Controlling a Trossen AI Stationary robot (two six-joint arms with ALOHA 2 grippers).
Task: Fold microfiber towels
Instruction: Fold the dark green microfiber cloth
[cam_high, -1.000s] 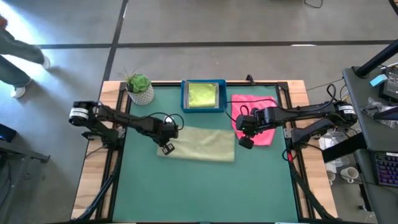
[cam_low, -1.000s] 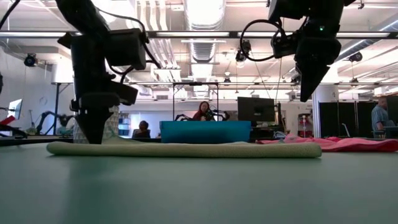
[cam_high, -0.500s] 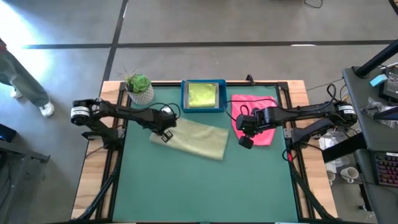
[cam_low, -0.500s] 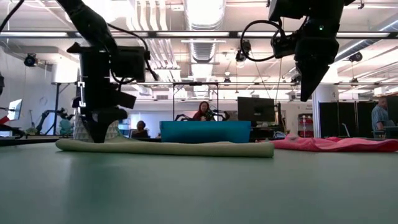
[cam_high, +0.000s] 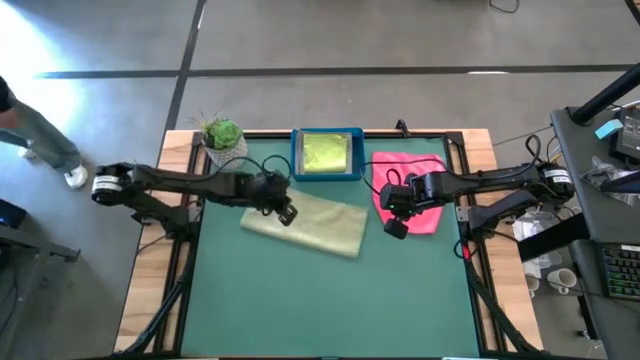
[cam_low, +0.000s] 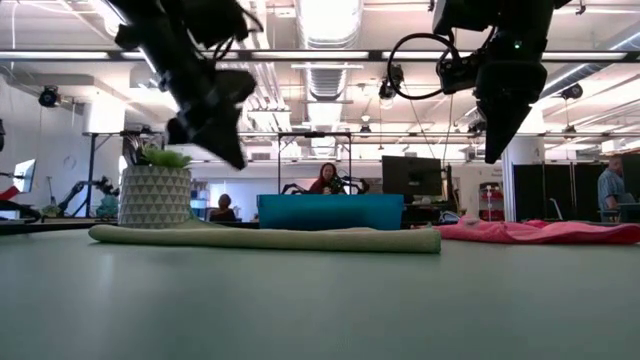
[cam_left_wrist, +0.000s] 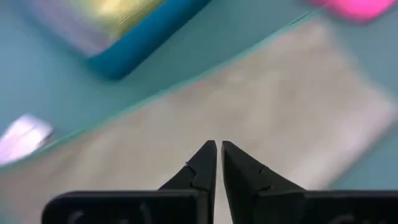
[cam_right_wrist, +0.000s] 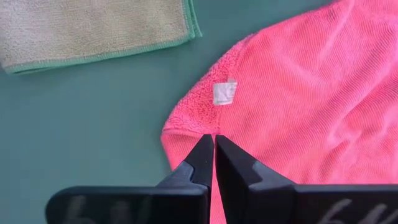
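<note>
Left gripper (cam_high: 287, 212) clenched on nothing, lifted clear above the near-left end of the pale sage towel (cam_high: 305, 226), fingertips pressed together in the wrist view with only cloth beneath. Right gripper (cam_high: 396, 229) likewise clenched and empty, hanging over the near-left corner of the hot pink towel (cam_high: 415, 190), not touching it in the low view. Sage towel lying as a neat, slightly skewed rectangle at mid-table, just in front of the blue tray (cam_high: 327, 175), looking doubled over at least once; whether another fold is due, cannot tell. Pink towel spread loosely at the right side of the green mat (cam_high: 330, 300), edges uneven, white tag (cam_right_wrist: 224, 92) showing near its corner, apparently not yet folded. One yellow-green cloth (cam_high: 324, 153) sitting folded inside the tray, judged finished and stowed. No grey towel or other cloth visible anywhere on the table. Potted plant (cam_high: 224, 141) standing at the far-left corner, well apart from the work. Reckoned state: one towel done and in the tray, sage one folded or nearly so and awaiting transfer, pink one wholly left to do. Likely next: either carrying the sage towel to the tray or pinching the pink corner.
</note>
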